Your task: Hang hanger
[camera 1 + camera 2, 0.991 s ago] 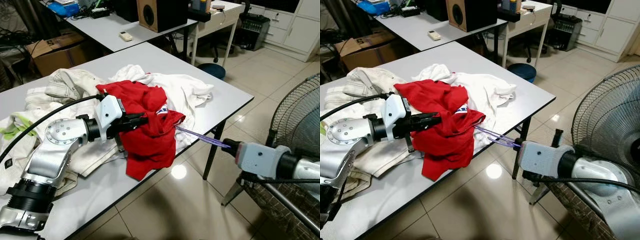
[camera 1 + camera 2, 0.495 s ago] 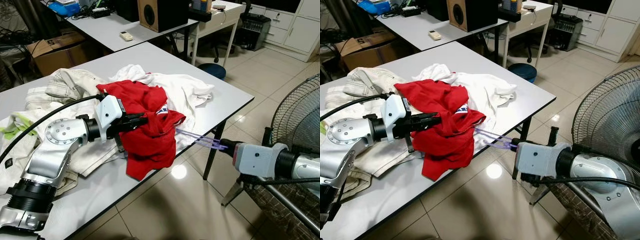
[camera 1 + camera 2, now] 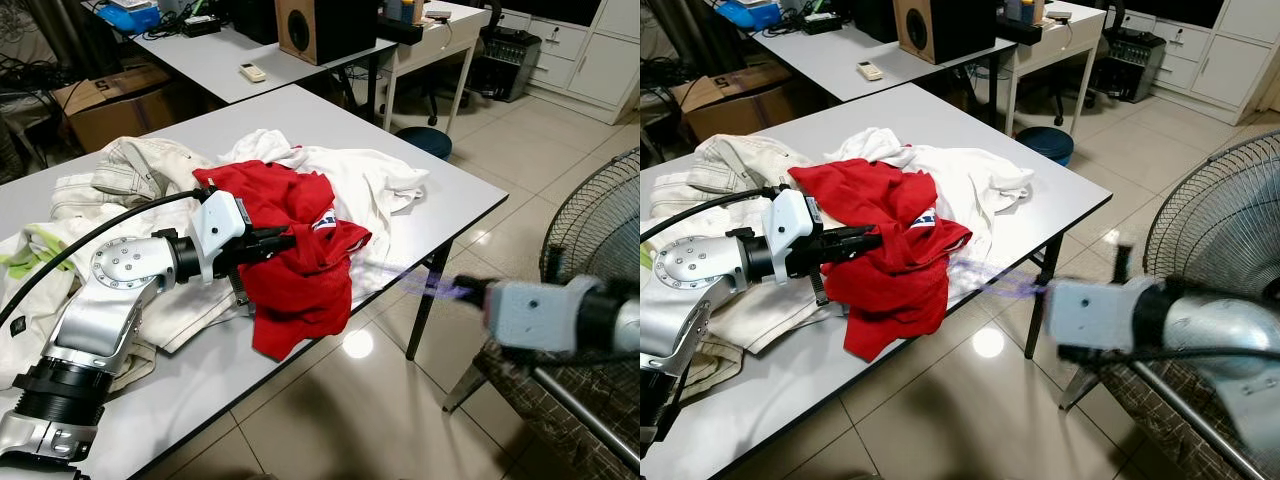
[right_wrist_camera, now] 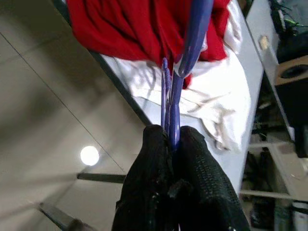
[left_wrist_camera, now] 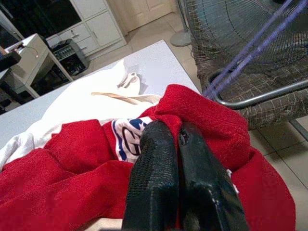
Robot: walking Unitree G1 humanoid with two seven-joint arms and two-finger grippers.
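While the crumpled red cotton shirt [image 3: 295, 250] lies heaped at the near edge of the grey-topped table [image 3: 452, 190], it is gripped by the left pincer [image 3: 287, 240], whose black fingers [image 5: 163, 178] are pressed together on a fold of the fabric, seemingly to steady the garment. The thin purple plastic hanger [image 4: 175, 82] is held by the right pincer [image 4: 168, 139], clamped on its end; it reaches from beyond the table edge toward the underside of the shirt. In the head views the hanger is seen as a blurred streak [image 3: 425, 283], and the right arm's housing is smeared, so its exact pose cannot be read. The hanger is judged to be worked into or out of the shirt, with the cloth anchored against the pull.

Open tiled floor [image 3: 330, 410] is offered beside the table for drawing the hanger clear. Room is limited on the right side by the round wire-grilled standing fan [image 3: 1220, 230]. White garments [image 3: 360, 175] are piled behind the shirt and could be dragged along.
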